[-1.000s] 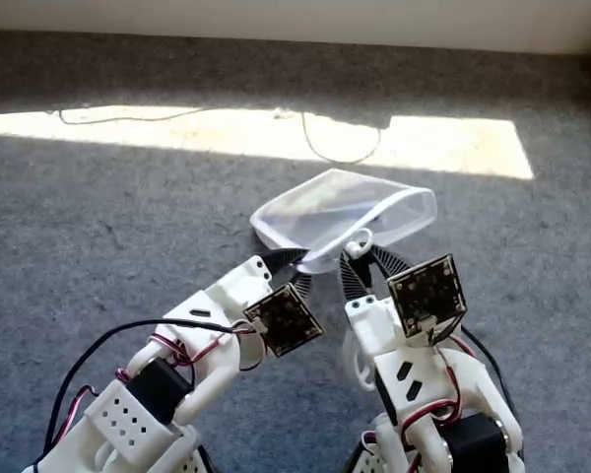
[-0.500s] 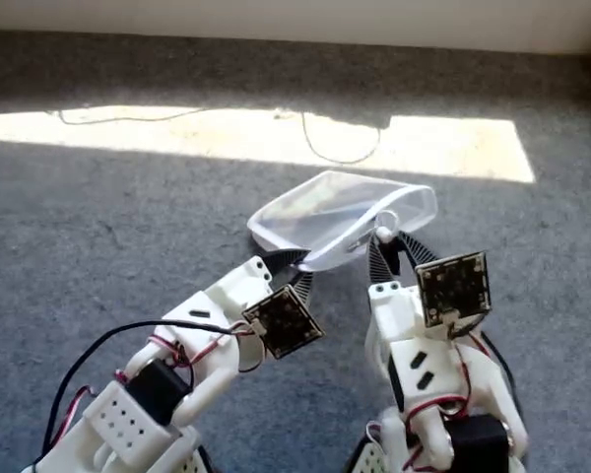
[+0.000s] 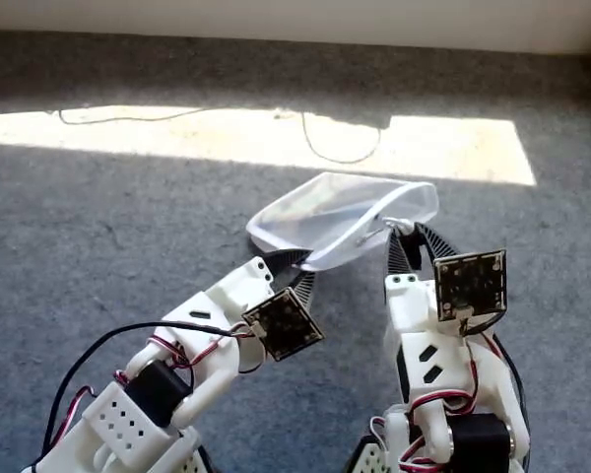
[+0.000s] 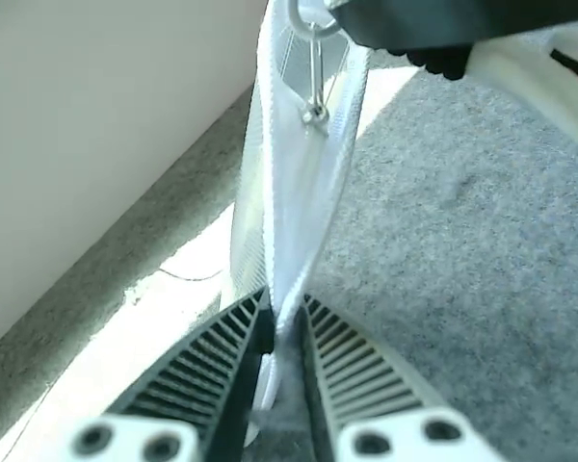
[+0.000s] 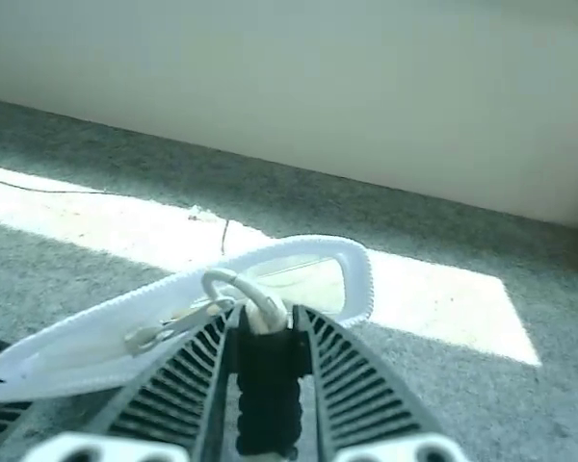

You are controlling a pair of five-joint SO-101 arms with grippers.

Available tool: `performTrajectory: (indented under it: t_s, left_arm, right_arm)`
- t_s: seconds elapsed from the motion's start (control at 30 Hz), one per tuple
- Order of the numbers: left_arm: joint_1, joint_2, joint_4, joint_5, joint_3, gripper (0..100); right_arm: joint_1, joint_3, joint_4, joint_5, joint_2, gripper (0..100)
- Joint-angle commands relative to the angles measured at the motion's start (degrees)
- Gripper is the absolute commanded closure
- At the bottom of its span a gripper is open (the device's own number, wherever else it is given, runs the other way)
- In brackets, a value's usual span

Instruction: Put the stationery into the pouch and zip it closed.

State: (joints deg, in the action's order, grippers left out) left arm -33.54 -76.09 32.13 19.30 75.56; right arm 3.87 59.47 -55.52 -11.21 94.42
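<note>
With your left gripper [image 4: 284, 306] pinched on the pouch [image 3: 335, 217] end and right gripper [image 5: 267, 322] clamped on the zipper pull [image 5: 222, 277] — draw it straight away, pouch taut.

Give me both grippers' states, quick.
Left gripper: shut on the pouch edge.
Right gripper: shut on the zipper pull.

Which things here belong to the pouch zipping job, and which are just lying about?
Belonging to the job:
- pouch, held up off the floor
- zip pull
- left tool, shut on one end of the pouch
- right tool, shut on the zip pull

Just lying about:
- cable, on the carpet behind the pouch
- carpet
</note>
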Motion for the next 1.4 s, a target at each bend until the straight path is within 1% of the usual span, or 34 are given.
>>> performTrajectory:
  t_s: [0.0,0.13,0.23,0.33,0.47,0.67,0.8,0.9,0.97,1.03,1.13,1.27,1.37]
  left_arm:
    - [1.71,-0.22,1.05,0.53,-2.51,99]
    - [1.71,-0.22,2.02,0.62,-2.86,99]
    - [1.71,-0.22,4.92,0.62,-4.70,99]
    - [1.71,-0.22,5.71,0.62,-5.14,99]
    - [1.71,-0.22,5.71,0.62,-5.14,99]
    - [3.82,-0.22,5.80,0.62,-5.23,99]
    - [3.91,-0.22,5.63,0.62,-5.23,100]
    - [3.74,-0.22,5.63,0.53,-5.23,99]
    - [3.65,-0.22,5.63,0.53,-5.23,99]
    - [3.65,-0.22,5.54,0.35,-5.23,97]
    - [3.65,-0.22,5.54,0.18,-5.23,89]
    - [3.65,-0.22,2.64,-2.81,-5.23,87]
    - [3.56,-0.22,1.14,-2.99,-5.23,84]
  right_arm:
    - [-3.12,-0.57,3.03,0.70,0.75,99.1]
    - [-3.12,-0.57,3.03,0.70,0.75,99.1]
    - [-4.18,-0.40,4.18,0.70,0.40,99.1]
    - [-6.64,3.03,8.57,0.70,0.57,99.1]
    - [-7.16,5.93,12.53,0.70,0.31,99.1]
    - [-7.25,6.02,12.62,0.70,0.31,99.1]
    - [-7.08,5.93,12.09,0.70,0.75,99.1]
    - [-6.73,5.93,9.10,0.70,0.75,99.1]
    - [-5.14,5.93,7.16,0.70,0.75,99.1]
    - [-3.30,5.85,6.37,0.53,0.75,99.1]
    - [-1.10,5.85,6.20,0.44,0.75,99.1]
    - [0.04,5.85,5.05,0.35,0.75,99.1]
    - [1.01,5.85,5.05,0.26,0.75,99.1]
